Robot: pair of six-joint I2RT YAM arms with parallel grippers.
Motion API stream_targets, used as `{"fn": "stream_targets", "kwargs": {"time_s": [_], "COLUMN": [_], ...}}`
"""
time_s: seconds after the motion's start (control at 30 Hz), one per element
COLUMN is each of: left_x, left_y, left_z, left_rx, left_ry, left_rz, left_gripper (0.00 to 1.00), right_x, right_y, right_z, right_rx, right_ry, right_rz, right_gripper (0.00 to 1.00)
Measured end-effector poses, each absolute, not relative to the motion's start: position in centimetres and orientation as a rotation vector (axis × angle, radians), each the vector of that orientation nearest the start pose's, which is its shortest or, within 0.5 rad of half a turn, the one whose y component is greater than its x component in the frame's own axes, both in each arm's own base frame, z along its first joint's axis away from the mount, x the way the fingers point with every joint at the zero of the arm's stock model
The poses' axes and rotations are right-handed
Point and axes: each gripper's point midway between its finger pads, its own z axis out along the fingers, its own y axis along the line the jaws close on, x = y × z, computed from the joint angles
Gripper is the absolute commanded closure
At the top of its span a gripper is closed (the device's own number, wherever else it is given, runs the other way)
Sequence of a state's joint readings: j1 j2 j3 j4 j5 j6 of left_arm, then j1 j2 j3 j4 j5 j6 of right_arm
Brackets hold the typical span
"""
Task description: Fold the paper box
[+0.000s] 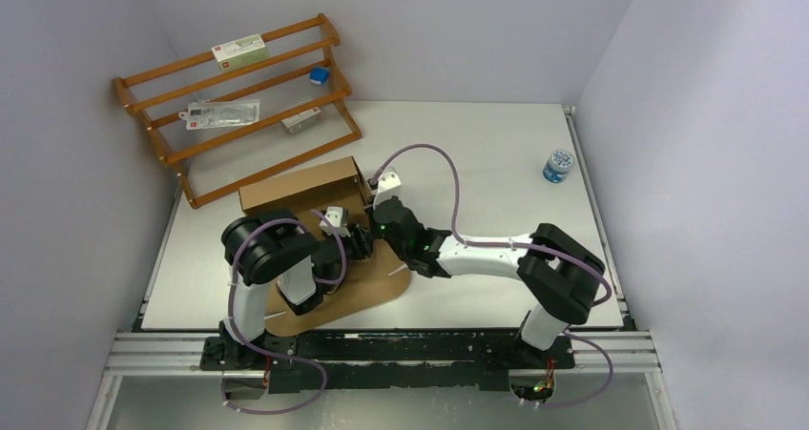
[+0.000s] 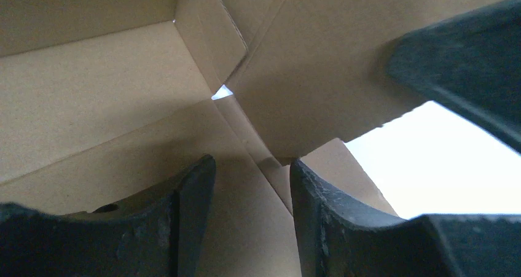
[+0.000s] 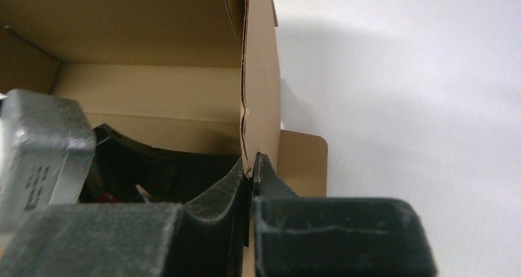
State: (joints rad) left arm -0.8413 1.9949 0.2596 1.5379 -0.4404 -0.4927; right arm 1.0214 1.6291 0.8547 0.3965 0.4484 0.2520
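The paper box (image 1: 303, 186) is plain brown cardboard, partly folded, with its back wall raised and a flat rounded flap (image 1: 374, 289) lying toward me. My left gripper (image 1: 355, 243) is inside the box. In the left wrist view it (image 2: 252, 182) is open, and the box floor and an inner corner (image 2: 221, 93) show past its fingers. My right gripper (image 1: 383, 222) is at the box's right side. In the right wrist view it (image 3: 252, 166) is shut on the edge of the upright side wall (image 3: 261, 74). The left gripper's body (image 3: 43, 148) shows inside the box.
A wooden rack (image 1: 238, 96) with small packets and a blue block stands at the back left, just behind the box. A small blue-and-white jar (image 1: 557, 165) stands at the right on the white table (image 1: 496, 163). A metal rail (image 1: 382, 346) runs along the near edge.
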Motion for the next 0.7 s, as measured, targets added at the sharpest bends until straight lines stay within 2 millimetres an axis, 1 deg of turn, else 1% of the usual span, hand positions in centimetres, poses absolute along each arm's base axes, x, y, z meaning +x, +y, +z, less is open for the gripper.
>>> {"fn": "stream_targets", "kwargs": {"time_s": [0.1, 0.23, 0.33, 0.43, 0.63, 0.7], "left_x": [29.3, 29.1, 28.8, 28.8, 29.2, 29.3], "left_y": [-24.4, -24.4, -24.1, -23.9, -23.6, -23.3], "left_z": [2.0, 2.1, 2.2, 2.2, 2.3, 2.3], "left_rx": [0.000, 0.020, 0.035, 0.044, 0.040, 0.033], "left_ry": [1.785, 1.784, 1.785, 1.783, 1.771, 1.770], "left_rz": [-0.586, -0.585, -0.577, -0.563, -0.523, -0.509], "left_gripper": [0.39, 0.36, 0.36, 0.39, 0.51, 0.54], "right_x": [29.8, 29.8, 29.4, 29.3, 29.1, 29.0], "right_y": [35.7, 36.4, 36.7, 37.1, 37.5, 37.5], "right_z": [11.6, 11.6, 11.5, 11.5, 11.5, 11.5], "right_rx": [-0.371, -0.306, -0.281, -0.254, -0.205, -0.189], "right_ry": [1.916, 1.935, 1.944, 1.953, 1.976, 1.981], "right_rz": [0.377, 0.366, 0.355, 0.346, 0.331, 0.322], "right_gripper": [0.95, 0.95, 0.95, 0.95, 0.95, 0.95]}}
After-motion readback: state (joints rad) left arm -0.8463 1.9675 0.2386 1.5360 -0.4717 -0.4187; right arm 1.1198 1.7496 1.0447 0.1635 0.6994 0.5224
